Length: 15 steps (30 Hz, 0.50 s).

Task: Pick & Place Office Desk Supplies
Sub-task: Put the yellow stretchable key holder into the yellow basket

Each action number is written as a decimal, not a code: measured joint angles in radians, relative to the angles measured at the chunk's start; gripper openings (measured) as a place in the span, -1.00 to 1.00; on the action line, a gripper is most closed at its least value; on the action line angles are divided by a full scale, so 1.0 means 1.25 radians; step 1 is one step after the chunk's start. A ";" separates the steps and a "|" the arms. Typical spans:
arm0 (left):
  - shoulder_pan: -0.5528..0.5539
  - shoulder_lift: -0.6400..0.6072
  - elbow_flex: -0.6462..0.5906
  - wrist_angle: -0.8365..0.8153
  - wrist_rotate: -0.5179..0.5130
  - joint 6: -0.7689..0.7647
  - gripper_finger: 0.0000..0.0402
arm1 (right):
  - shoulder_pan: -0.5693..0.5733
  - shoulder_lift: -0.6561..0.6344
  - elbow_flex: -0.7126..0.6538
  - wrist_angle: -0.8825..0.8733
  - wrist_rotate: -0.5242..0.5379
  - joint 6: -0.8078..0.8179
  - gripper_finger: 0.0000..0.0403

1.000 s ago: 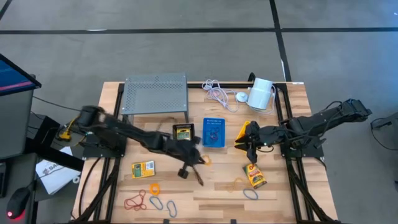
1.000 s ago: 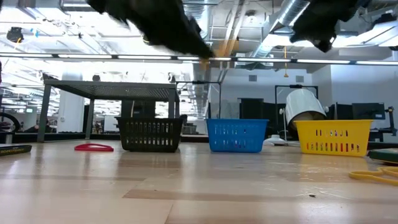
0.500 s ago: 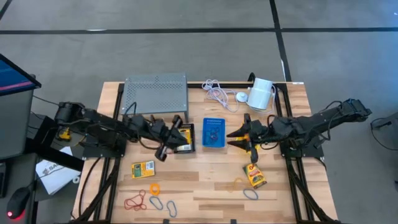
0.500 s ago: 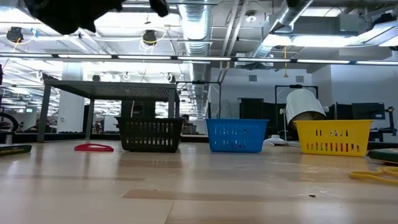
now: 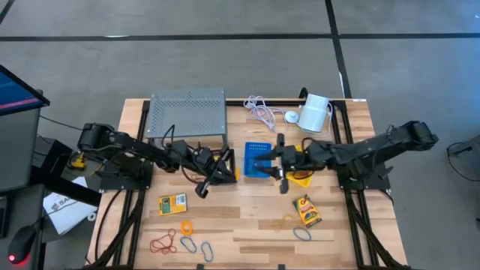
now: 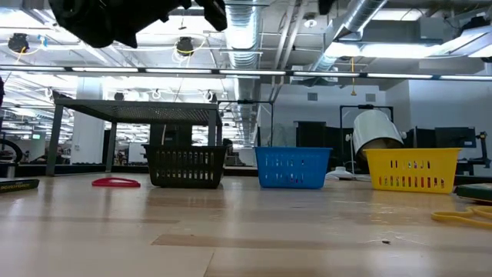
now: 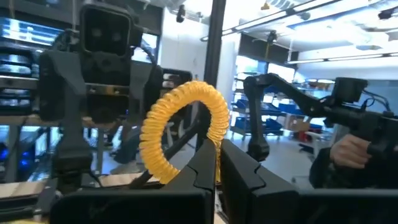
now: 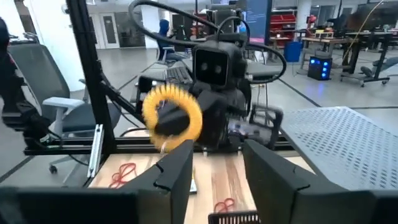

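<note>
My left gripper [image 5: 224, 163] hovers level over the black bin [image 6: 187, 165], shut on a yellow-orange coiled loop [image 7: 186, 127]. The right wrist view shows that loop [image 8: 172, 117] too. My right gripper [image 5: 280, 163] stands open and level above the blue bin [image 5: 257, 160], facing the left one, nothing between its fingers [image 8: 177, 163]. The yellow bin [image 5: 301, 166] lies partly under the right arm. Two yellow card packets [image 5: 172, 202] [image 5: 307, 211] lie flat on the table. Red [image 5: 163, 243], orange [image 5: 185, 226] and blue [image 5: 301, 233] loops lie near the front edge. My left gripper pinches the coiled loop at one spot on its ring [image 7: 216, 144] between its two fingers. The fingers lie about level and point toward the table's right side. The rest of the loop stands up past the fingertips as an open ring, clear of bin and table.
A grey perforated riser [image 5: 187, 114] stands at the back left. A coiled white cable [image 5: 262, 112] and a white cylinder device [image 5: 315, 114] lie at the back right. More loops [image 5: 207, 252] [image 5: 287, 220] lie near the front edge, and bare wood shows between the packets.
My left gripper has carried the loop mostly straight up, and tipped up from pointing down to about level. My right gripper has moved left from the yellow bin to above the blue bin and tipped up level.
</note>
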 joint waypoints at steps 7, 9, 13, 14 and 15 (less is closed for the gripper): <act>0.000 0.006 0.005 0.000 0.016 -0.008 -0.99 | -0.013 0.076 0.076 -0.005 -0.029 -0.038 -0.05; 0.000 0.006 0.005 0.002 0.021 -0.009 -0.99 | -0.019 0.095 0.091 -0.006 -0.030 -0.038 -0.01; 0.000 0.006 0.005 -0.002 0.023 -0.011 -0.99 | -0.030 0.135 0.115 -0.009 -0.030 -0.038 0.02; 0.000 0.006 0.005 -0.002 0.027 -0.011 -0.99 | -0.030 0.142 0.118 -0.010 -0.030 -0.038 0.02; 0.000 0.006 0.005 -0.003 0.029 -0.011 -0.99 | -0.030 0.148 0.122 -0.009 -0.030 -0.038 0.01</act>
